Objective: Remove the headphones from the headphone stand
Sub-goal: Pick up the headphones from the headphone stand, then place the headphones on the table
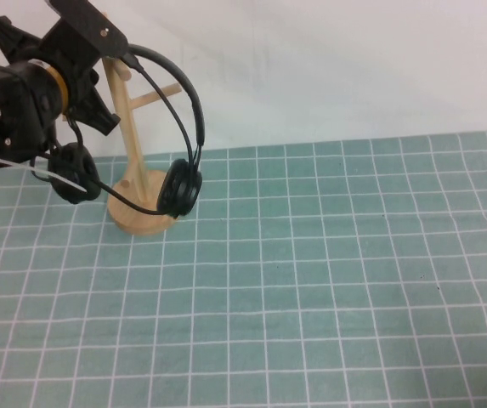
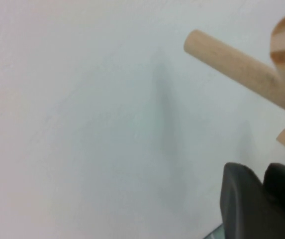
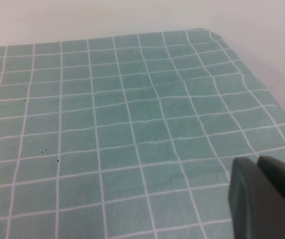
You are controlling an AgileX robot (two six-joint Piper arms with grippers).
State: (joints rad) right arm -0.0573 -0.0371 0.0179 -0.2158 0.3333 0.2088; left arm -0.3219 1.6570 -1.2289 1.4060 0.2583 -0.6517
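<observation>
The headphone stand is seen at the far left of the green checked mat, its round base resting on the mat and its post upright. The headphones are draped over its top, one ear cup hanging to the right of the post just above the base, the other to the left. The left gripper is placed at the headband beside the top of the post; its fingers are nearly closed. The right gripper is not seen.

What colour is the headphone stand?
Light natural wood; the headphone stand shows best in the high view.
</observation>
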